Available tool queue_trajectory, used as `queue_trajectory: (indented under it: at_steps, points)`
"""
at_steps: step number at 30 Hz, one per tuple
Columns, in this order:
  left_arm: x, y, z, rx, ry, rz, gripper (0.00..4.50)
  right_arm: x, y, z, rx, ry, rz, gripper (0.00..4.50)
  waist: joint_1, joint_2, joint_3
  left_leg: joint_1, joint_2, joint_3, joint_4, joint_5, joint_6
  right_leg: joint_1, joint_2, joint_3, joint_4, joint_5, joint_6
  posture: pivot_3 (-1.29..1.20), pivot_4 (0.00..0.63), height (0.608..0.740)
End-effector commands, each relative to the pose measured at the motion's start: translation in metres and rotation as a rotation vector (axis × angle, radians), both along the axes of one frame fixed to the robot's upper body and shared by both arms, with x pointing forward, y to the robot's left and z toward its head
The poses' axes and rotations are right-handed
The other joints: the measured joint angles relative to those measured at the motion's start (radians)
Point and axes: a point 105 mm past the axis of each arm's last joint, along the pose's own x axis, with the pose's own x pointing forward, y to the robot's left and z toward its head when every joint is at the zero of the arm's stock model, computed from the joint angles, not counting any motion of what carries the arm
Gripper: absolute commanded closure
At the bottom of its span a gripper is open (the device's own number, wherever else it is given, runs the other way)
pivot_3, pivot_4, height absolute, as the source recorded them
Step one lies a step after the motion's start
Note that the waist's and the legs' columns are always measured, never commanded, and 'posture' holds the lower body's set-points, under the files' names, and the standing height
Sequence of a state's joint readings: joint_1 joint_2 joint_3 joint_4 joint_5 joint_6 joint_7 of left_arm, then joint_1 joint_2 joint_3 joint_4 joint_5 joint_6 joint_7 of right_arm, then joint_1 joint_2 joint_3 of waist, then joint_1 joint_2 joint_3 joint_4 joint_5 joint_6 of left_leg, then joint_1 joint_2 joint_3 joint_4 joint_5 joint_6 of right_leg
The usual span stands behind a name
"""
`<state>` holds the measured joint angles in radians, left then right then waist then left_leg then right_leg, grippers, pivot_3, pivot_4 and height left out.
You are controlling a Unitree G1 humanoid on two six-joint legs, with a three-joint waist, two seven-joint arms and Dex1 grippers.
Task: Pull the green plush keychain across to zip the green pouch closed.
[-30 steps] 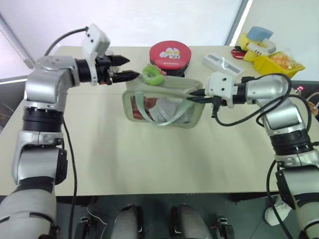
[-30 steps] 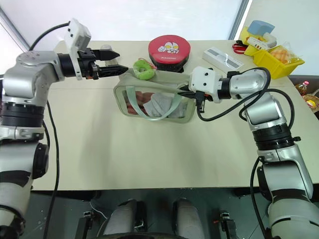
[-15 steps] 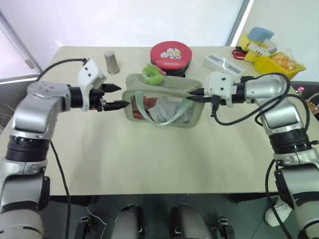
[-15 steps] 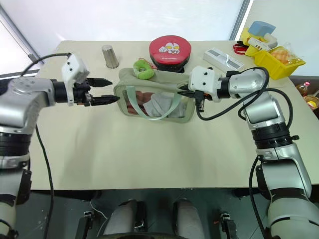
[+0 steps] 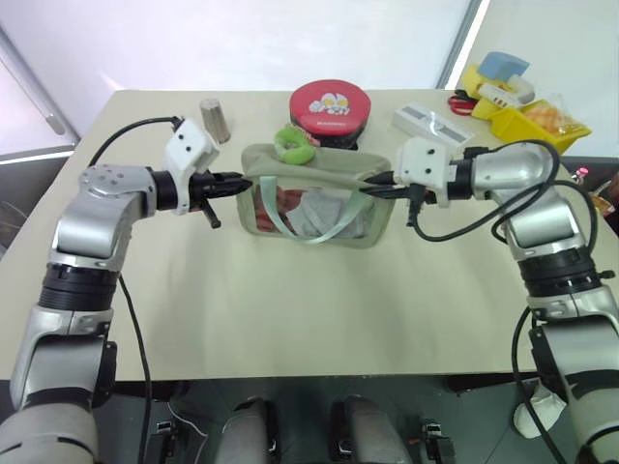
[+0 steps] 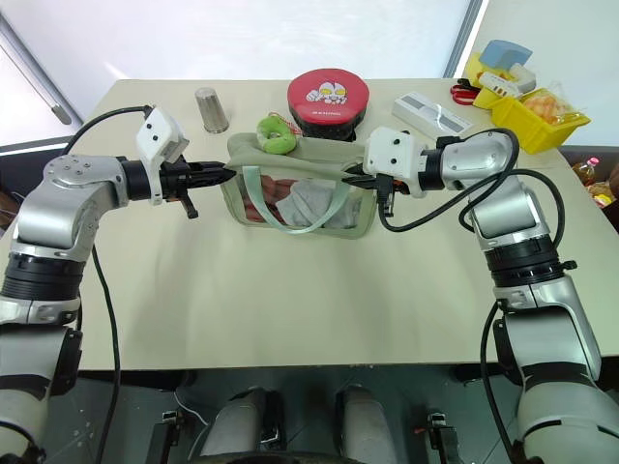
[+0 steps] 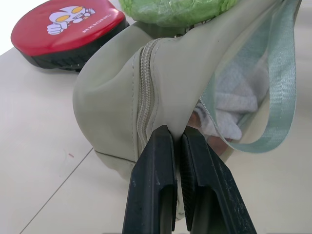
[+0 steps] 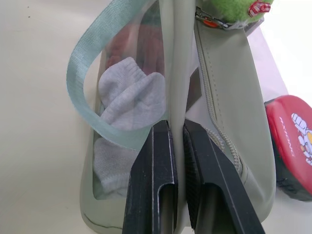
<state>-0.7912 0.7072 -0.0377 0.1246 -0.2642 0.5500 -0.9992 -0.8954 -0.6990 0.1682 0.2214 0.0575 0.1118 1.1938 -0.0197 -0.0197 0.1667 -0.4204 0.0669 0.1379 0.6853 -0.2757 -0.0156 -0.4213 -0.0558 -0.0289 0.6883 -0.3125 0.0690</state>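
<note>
The green pouch (image 5: 319, 208) lies mid-table with its clear side toward me, white and red contents showing inside. The green plush keychain (image 5: 294, 145) rests on the pouch's top near its left end, at the zipper; it also shows in the wrist views (image 7: 175, 7) (image 8: 234, 9). My left gripper (image 5: 243, 184) is shut on the fabric of the pouch's left end (image 7: 146, 87), beside the zipper track. My right gripper (image 5: 370, 183) is at the right end, its fingers (image 8: 156, 161) shut on the pouch's fabric. A mint strap (image 8: 83, 78) loops over the clear side.
A round red case (image 5: 330, 104) sits just behind the pouch. A metal cup (image 5: 213, 119) stands at the back left, a white box (image 5: 432, 123) at the back right, and yellow bins (image 5: 527, 118) with small items in the far right corner.
My left gripper came down from beside the keychain to the pouch's left end and shut on its fabric. The right gripper stayed at the right end.
</note>
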Motion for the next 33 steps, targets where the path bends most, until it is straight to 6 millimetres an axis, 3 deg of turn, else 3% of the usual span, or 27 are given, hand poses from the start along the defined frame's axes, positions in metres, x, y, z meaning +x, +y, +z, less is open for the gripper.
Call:
queue_trajectory:
  at_steps: [1,5,10,14,17,20,26,29,32,33]
  points:
    - [-0.001,-0.003,0.010,0.013,-0.042,-0.016,4.50,-0.003,0.002,0.023,0.036,-0.019,0.019,2.86,0.002,0.000,0.000,0.000,0.000,0.000,0.000,0.000,0.000,0.000,0.000,0.000,0.000,0.000,0.000,0.00,0.150,0.740]
    - [-0.001,-0.005,0.011,0.011,-0.041,-0.026,4.50,-0.002,0.004,0.052,0.137,0.054,0.009,0.80,0.003,0.000,0.000,0.000,0.000,0.000,0.000,0.000,0.000,0.000,0.000,0.000,0.000,0.000,0.000,0.00,0.150,0.740]
    - [0.000,-0.005,0.011,0.013,-0.042,-0.028,4.50,0.001,0.029,0.093,0.365,0.175,0.064,0.80,0.001,0.000,0.000,0.000,0.000,0.000,0.000,0.000,0.000,0.000,0.000,0.000,0.000,0.000,0.000,0.00,0.150,0.740]
    - [0.003,-0.009,0.011,0.018,-0.046,-0.033,4.50,0.036,0.061,0.106,0.538,0.221,-0.024,0.80,0.001,0.000,0.000,0.000,0.000,0.001,0.000,0.000,0.000,0.000,0.000,0.000,0.000,0.000,0.000,0.00,0.150,0.740]
    - [0.004,-0.011,0.010,0.023,-0.050,-0.038,4.50,0.055,0.081,0.091,0.503,0.245,-0.088,0.80,0.005,0.000,0.000,-0.002,0.000,0.001,-0.001,0.000,0.000,-0.002,0.000,0.000,0.000,0.000,0.000,0.00,0.150,0.740]
    - [0.004,-0.012,0.011,0.022,-0.053,-0.038,4.50,0.062,0.095,0.075,0.431,0.262,-0.106,0.80,0.006,0.000,0.000,-0.005,-0.001,0.000,0.000,0.000,0.000,-0.004,-0.001,-0.001,0.000,0.000,0.000,0.00,0.150,0.740]
    - [0.001,-0.009,0.011,0.021,-0.056,-0.026,4.50,0.068,0.101,0.051,0.380,0.326,-0.138,0.80,0.002,0.000,0.000,-0.005,-0.001,0.000,0.000,0.000,0.000,-0.004,-0.002,-0.001,0.000,0.000,0.000,0.00,0.150,0.740]
    - [0.000,-0.007,0.010,0.022,-0.054,-0.017,4.50,0.068,0.102,0.048,0.384,0.344,-0.133,0.80,0.000,0.000,0.000,-0.005,-0.001,0.000,0.000,0.000,0.000,-0.004,-0.002,-0.001,0.000,0.000,0.000,0.00,0.150,0.740]
    - [-0.001,-0.006,0.009,0.021,-0.052,-0.012,4.50,0.067,0.102,0.050,0.410,0.355,-0.127,1.62,0.000,0.000,0.000,-0.005,-0.001,0.000,0.000,0.000,0.000,-0.004,-0.002,-0.001,0.000,0.000,0.000,0.00,0.150,0.740]
    - [-0.001,-0.006,0.009,0.021,-0.052,-0.012,4.50,0.067,0.102,0.053,0.423,0.358,-0.125,2.09,0.000,0.000,0.000,-0.005,-0.001,0.000,0.000,0.000,0.000,-0.004,-0.002,-0.001,0.000,0.000,0.000,0.00,0.150,0.740]
